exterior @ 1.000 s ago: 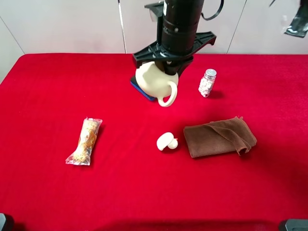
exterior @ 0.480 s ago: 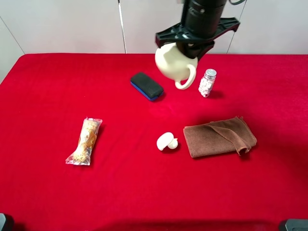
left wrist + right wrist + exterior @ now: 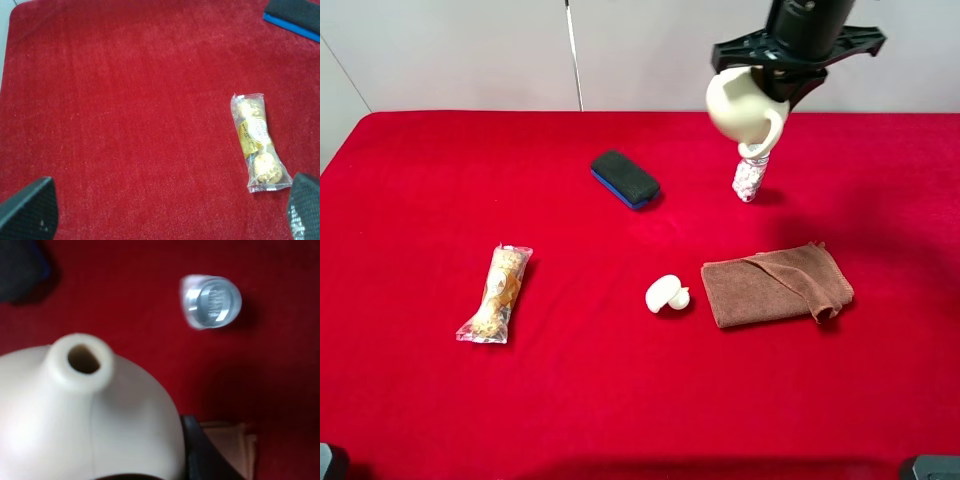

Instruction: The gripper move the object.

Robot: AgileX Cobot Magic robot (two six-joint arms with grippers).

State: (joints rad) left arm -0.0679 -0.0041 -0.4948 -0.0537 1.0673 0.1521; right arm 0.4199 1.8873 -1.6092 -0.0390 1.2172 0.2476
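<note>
The right tool (image 3: 775, 82) is gripping the teapot (image 3: 738, 108), holding it in the air near the far edge of the tabletop (image 3: 440, 160), right of middle, close to the jar (image 3: 750, 178). The left tool (image 3: 165, 210) is hanging spread wide over the left side.

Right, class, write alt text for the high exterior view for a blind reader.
A black gripper holds a cream teapot aloft near a small bottle, over a red table. On the table also lie a black eraser, wrapped snack, cream lid and brown cloth.
</note>
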